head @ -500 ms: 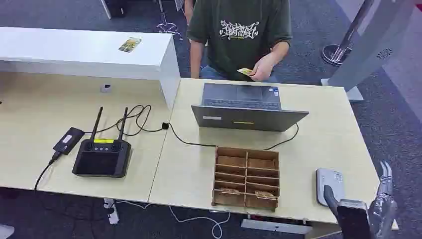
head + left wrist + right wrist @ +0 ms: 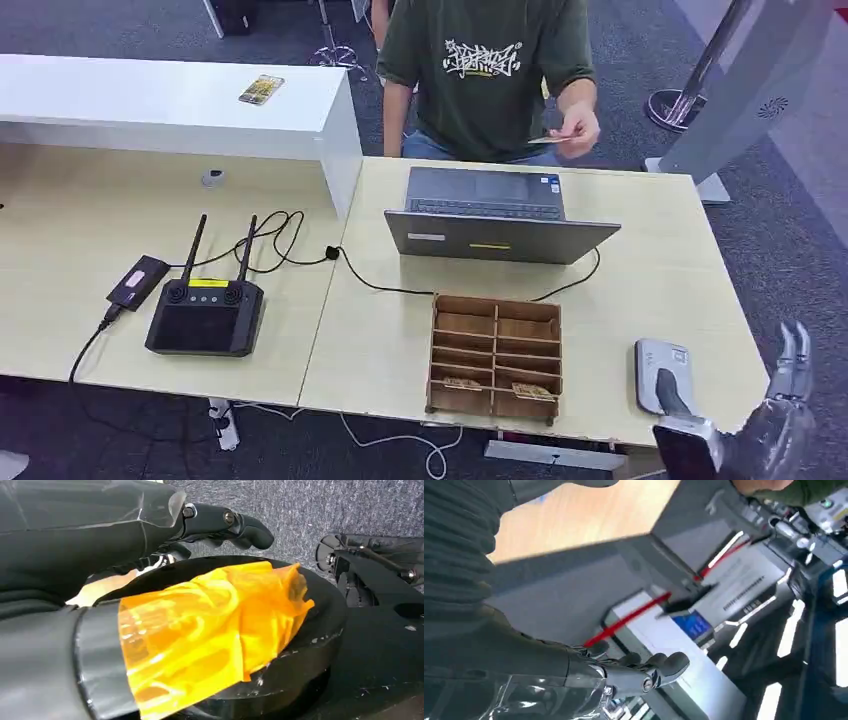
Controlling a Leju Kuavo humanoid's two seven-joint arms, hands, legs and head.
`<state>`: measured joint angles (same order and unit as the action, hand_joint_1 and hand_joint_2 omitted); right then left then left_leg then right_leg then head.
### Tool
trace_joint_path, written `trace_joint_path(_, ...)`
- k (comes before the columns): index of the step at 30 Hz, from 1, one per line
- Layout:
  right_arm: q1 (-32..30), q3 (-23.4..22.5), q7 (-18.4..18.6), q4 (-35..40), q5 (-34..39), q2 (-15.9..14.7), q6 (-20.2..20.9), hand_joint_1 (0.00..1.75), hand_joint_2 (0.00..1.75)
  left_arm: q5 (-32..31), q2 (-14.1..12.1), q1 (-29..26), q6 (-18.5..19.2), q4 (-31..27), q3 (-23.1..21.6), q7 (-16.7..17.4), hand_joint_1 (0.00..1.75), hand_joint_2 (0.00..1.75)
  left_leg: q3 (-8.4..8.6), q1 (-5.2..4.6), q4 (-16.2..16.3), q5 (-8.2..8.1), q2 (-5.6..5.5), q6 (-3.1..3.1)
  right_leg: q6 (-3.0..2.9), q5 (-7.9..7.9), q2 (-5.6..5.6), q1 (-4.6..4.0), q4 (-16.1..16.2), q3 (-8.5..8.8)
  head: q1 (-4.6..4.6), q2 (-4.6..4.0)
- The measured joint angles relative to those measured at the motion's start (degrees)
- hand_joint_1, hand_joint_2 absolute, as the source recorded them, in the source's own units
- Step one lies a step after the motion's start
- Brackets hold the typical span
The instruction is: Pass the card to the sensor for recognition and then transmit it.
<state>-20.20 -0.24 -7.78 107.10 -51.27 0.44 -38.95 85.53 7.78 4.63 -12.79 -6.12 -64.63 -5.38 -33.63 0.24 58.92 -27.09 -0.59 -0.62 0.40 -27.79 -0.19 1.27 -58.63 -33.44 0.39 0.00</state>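
Across the table a person in a green shirt holds a small card (image 2: 552, 138) above the laptop (image 2: 490, 215). The grey card sensor (image 2: 662, 372) lies near the table's front right corner. My right hand (image 2: 782, 395) rises beside that corner, right of the sensor, with its fingers straight, apart and empty; its dark fingers (image 2: 644, 672) are slightly bent in the right wrist view. A wooden divided box (image 2: 495, 310) stands left of the sensor, with cards (image 2: 460, 382) in its nearest compartments. My left hand (image 2: 150, 525) hangs low, and its fingers (image 2: 235, 522) hold nothing.
A black controller (image 2: 206, 312) with two antennas and a small black device (image 2: 137, 282) sit at the left, joined by cables (image 2: 290, 245). Another card (image 2: 261, 89) lies on the white counter (image 2: 170, 110). A grey stand (image 2: 750, 80) is at the far right.
The person's hand has lifted the card up and to the right. My right hand has shifted a little right and higher beside the table corner.
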Motion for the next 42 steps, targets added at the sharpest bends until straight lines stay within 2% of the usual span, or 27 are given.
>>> trace_joint_path(2, 0.2, -0.4, 0.0, 0.1, -5.4, 0.7, -0.5, 0.0, 1.75, 0.0, 0.0, 0.0, 0.0, 0.0, 0.0, 0.1, 0.0, 0.0, 0.0, 0.0, 0.0, 0.0, 0.0, 0.0, 0.0, 0.0, 0.0, 0.0, 0.0, 0.0, 0.0, 0.0)
trace_joint_path(6, 1.1, -5.1, -4.1, 1.5, -20.2, 4.9, -0.7, 0.0, 1.75, 0.0, 0.0, 0.0, -0.1, 0.0, -0.1, 0.4, 0.0, 0.0, 0.02, 0.01, 0.0, 0.0, 0.0, 0.0, 0.0, 0.0, 0.01, 0.0, 0.0, 0.0, 0.0, 0.0)
trace_joint_path(10, 2.0, -9.3, -5.2, 2.8, -27.5, 8.3, -0.8, 0.0, 1.75, 0.0, 0.0, 0.0, -0.1, 0.0, -0.2, 0.5, 0.0, 0.0, 0.01, 0.01, 0.0, 0.0, 0.01, 0.0, 0.0, 0.0, 0.02, 0.0, 0.0, 0.0, 0.02, 0.0)
trace_joint_path(12, 2.2, -10.6, -5.3, 3.3, -28.1, 9.5, -0.8, 0.0, 1.75, 0.0, 0.0, 0.0, -0.1, 0.0, -0.2, 0.6, 0.0, 0.0, 0.01, 0.0, 0.0, 0.0, 0.01, 0.0, 0.0, 0.0, 0.01, 0.0, 0.0, 0.01, 0.0, 0.0)
trace_joint_path(15, 2.5, -11.7, -4.5, 3.7, -30.5, 10.5, -0.8, 0.0, 1.75, 0.0, 0.0, 0.0, -0.1, 0.0, -0.2, 0.6, 0.0, 0.0, 0.0, 0.0, 0.0, 0.0, 0.02, 0.0, 0.0, 0.0, 0.03, 0.0, 0.0, 0.01, 0.02, 0.0)
trace_joint_path(17, 2.5, -11.9, -0.5, 4.3, -35.0, 10.6, -0.8, 0.0, 1.75, 0.0, 0.0, 0.1, -0.1, 0.0, -0.2, 0.7, 0.0, 0.0, 0.01, 0.0, 0.0, 0.0, 0.02, 0.0, 0.0, 0.0, 0.02, 0.01, 0.0, 0.01, 0.02, 0.0)
trace_joint_path(18, 2.6, -11.9, 0.4, 4.5, -37.0, 10.5, -0.8, 0.0, 1.75, 0.0, 0.0, 0.1, -0.1, 0.0, -0.3, 0.7, 0.0, 0.0, 0.01, -0.01, 0.0, 0.0, 0.02, 0.0, 0.0, 0.0, 0.02, 0.01, 0.0, 0.01, 0.02, 0.0)
trace_joint_path(19, 2.8, -12.4, -1.0, 4.8, -37.8, 10.5, -0.8, 0.0, 1.75, 0.0, 0.0, 0.1, -0.1, 0.0, -0.3, 0.8, 0.0, 0.0, 0.01, -0.01, 0.0, 0.0, 0.02, 0.0, 0.0, 0.0, 0.02, 0.01, 0.0, 0.01, 0.0, 0.0)
trace_joint_path(22, 4.4, -16.4, -9.0, 5.3, -38.6, 11.4, -0.8, 0.0, 1.75, 0.0, 0.0, 0.1, -0.2, 0.0, -0.7, 1.0, 0.0, 0.0, 0.02, 0.0, 0.0, 0.0, 0.04, 0.0, 0.0, 0.01, 0.03, 0.0, 0.0, 0.02, 0.0, 0.0)
trace_joint_path(23, 4.8, -17.2, -9.3, 5.2, -38.7, 11.5, -0.8, 0.0, 1.75, 0.0, 0.0, 0.2, -0.2, 0.0, -0.9, 1.1, 0.0, 0.0, 0.01, 0.0, 0.0, 0.01, 0.02, 0.0, 0.0, 0.01, 0.0, 0.0, 0.0, 0.03, 0.0, 0.0)
trace_joint_path(27, 6.2, -17.0, -5.8, 4.3, -38.8, 11.6, -0.8, 0.0, 1.75, 0.0, 0.0, 0.3, -0.1, 0.0, -1.4, 1.1, 0.0, 0.0, 0.03, 0.0, 0.0, 0.01, 0.04, 0.0, 0.0, 0.01, 0.03, 0.0, 0.0, 0.03, 0.0, 0.0)
trace_joint_path(32, 6.8, -16.6, -4.4, 3.3, -38.8, 11.4, -0.8, 0.0, 1.75, 0.0, 0.0, 0.3, 0.0, 0.0, -1.7, 1.2, 0.0, 0.0, 0.01, 0.0, 0.0, 0.01, 0.02, 0.0, 0.0, 0.01, 0.01, 0.0, 0.0, 0.04, 0.0, 0.0)
trace_joint_path(33, 7.0, -16.1, -2.7, 3.0, -38.8, 10.8, -0.8, 0.0, 1.75, 0.0, 0.0, 0.3, 0.0, 0.0, -1.9, 1.2, 0.0, 0.0, 0.01, 0.0, 0.0, 0.01, 0.02, 0.0, 0.0, 0.01, 0.01, 0.0, 0.0, 0.05, 0.02, 0.0)
trace_joint_path(35, 7.9, -13.7, 2.2, 1.8, -38.8, 9.1, -0.8, 0.0, 1.75, -0.1, 0.0, 0.4, 0.1, 0.0, -2.4, 1.3, 0.0, 0.0, 0.0, 0.0, 0.0, 0.0, 0.03, 0.0, 0.0, 0.01, 0.05, 0.0, 0.0, 0.05, 0.0, 0.0)
trace_joint_path(38, 11.5, -8.0, 9.9, -1.4, -38.5, 4.9, -0.8, 0.0, 1.75, -0.2, -0.1, 0.7, 0.3, 0.0, -3.3, 1.6, 0.0, 0.0, -0.03, 0.0, 0.0, 0.01, 0.09, 0.0, -0.02, 0.04, 0.13, 0.0, 0.0, 0.07, -0.02, 0.0)
trace_joint_path(42, 20.5, 0.2, 14.0, -8.2, -33.4, -0.4, 0.2, 0.0, 1.75, -0.3, -0.2, 1.0, 0.7, 0.0, -5.0, 2.3, 0.0, 0.0, 0.01, -0.01, 0.0, 0.13, 0.2, 0.05, -0.02, 0.23, 0.19, 0.01, 0.0, 0.05, 0.0, 0.0)
